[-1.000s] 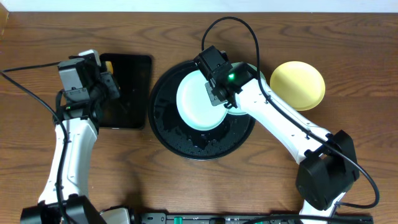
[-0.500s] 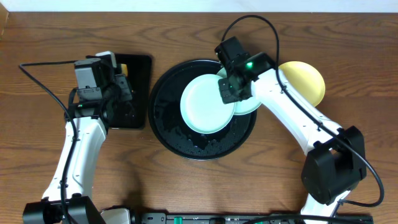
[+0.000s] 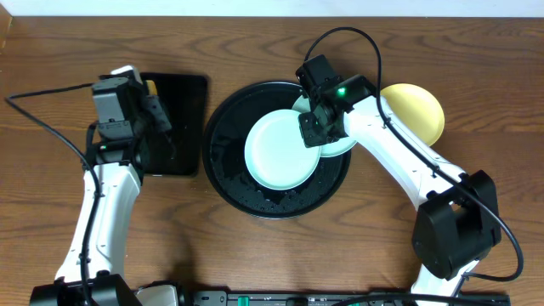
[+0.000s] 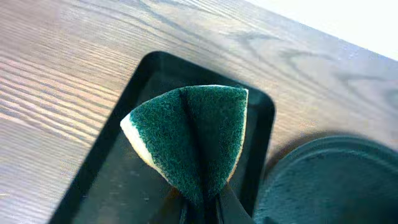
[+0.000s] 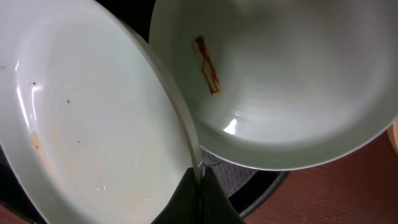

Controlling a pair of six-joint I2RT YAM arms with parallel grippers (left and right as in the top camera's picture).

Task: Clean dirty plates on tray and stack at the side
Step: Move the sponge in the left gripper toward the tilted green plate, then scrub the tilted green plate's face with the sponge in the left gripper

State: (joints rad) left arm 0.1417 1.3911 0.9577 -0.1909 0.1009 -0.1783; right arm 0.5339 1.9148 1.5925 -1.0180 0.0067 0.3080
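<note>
Over the tray (image 3: 223, 183), the right gripper (image 3: 309, 127), pinched on the rim of one mint plate (image 3: 276, 155), has drawn it slightly centreward, overlapping the smeared second plate (image 3: 342, 146), while the left gripper (image 4: 202, 208) clamps the folded sponge (image 4: 193, 134) above the rectangular tray (image 4: 106, 180), so scrubbing has not begun.

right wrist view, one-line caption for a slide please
Right end effector pinches the rim of one mint-green plate beside a second plate bearing a brown-orange smear.

No legible text, labels, brands or numbers in any view. The plates, trays and arms carry no readable markings.
</note>
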